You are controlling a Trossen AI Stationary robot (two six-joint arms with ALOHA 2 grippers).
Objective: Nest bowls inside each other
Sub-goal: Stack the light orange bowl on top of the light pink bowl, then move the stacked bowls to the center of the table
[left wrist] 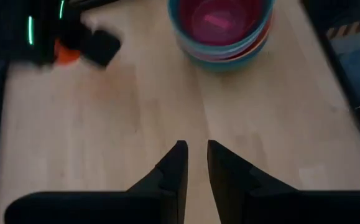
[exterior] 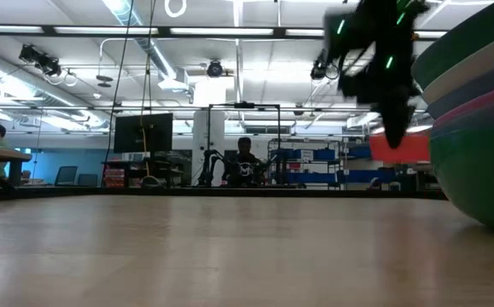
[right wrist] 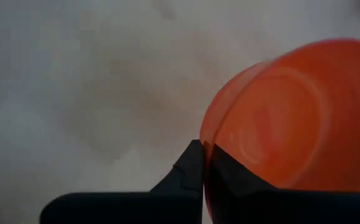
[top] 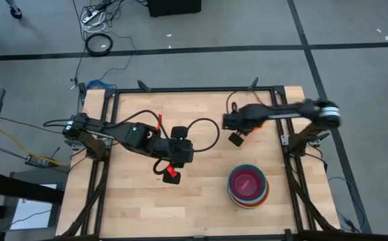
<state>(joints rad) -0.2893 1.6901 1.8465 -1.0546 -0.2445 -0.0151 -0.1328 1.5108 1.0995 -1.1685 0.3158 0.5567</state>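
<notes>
A stack of nested bowls stands on the table's near right, with a teal rim, a magenta bowl innermost and a green one at the bottom; it fills the right of the low view. My right gripper hangs above the table, farther back than the stack, shut on a small orange-red bowl. My left gripper hovers over bare wood near the table's middle, its fingers a narrow gap apart with nothing between them. My right gripper pinches the rim of the small orange-red bowl between its two fingers, one finger on each face of the wall. The fingers come from above, pointing steeply down. The bowl hangs tilted beside the fingers, lifted clear of the table.
A black metal frame borders the table, and cables loop off both arms over the far half. Bare wood lies to the left of the stack and along the near edge. People and equipment show in the room beyond.
</notes>
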